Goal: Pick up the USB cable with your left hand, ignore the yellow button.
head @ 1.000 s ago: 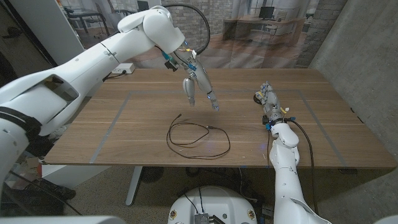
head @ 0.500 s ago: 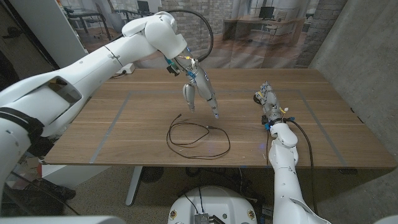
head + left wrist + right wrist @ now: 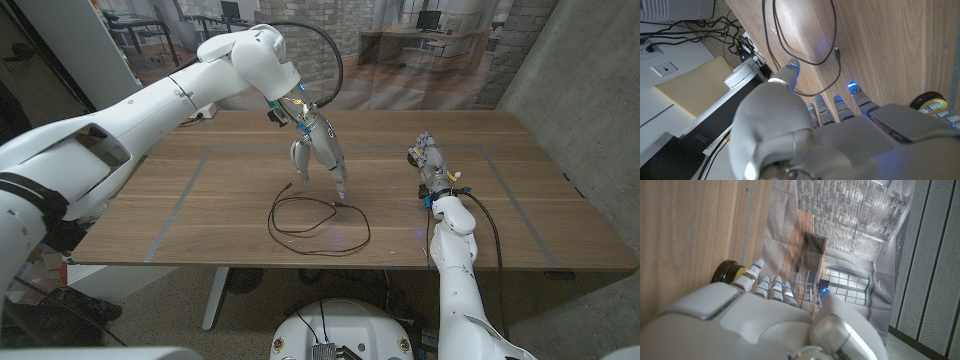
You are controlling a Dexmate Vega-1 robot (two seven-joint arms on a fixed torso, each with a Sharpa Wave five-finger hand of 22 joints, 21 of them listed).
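Wood grain runs the length of the worktop [image 3: 240, 215], and near its front edge lies the cable [image 3: 318, 222], a thin black line looped into a loose ring with one end trailing up toward the middle of the board. It lies slack on the wood, and nothing grips it.

The left hand [image 3: 318, 152] hangs above the far side of that loop, reaching in from the long white arm [image 3: 150, 100] that crosses from the left. Its fingers [image 3: 338, 180] point down and are spread, with one tip appearing over the cable's upper arc; from the head view I cannot tell whether it touches the wire. In the left wrist view the hand [image 3: 840, 130] shows from behind, fingers [image 3: 856, 92] fanned apart over the worktop [image 3: 880, 45] with small blue lights at the tips, the thumb out toward the cable [image 3: 805, 55], and nothing between them.

The right hand [image 3: 430, 165] stands at the right side of the worktop, well apart from the cable. In the right wrist view its fingers [image 3: 765, 285] lie close side by side and hold nothing. Just to the left of them sits the button [image 3: 730, 271], a low round thing, dark with a yellow edge, which also shows in the left wrist view [image 3: 929, 102].
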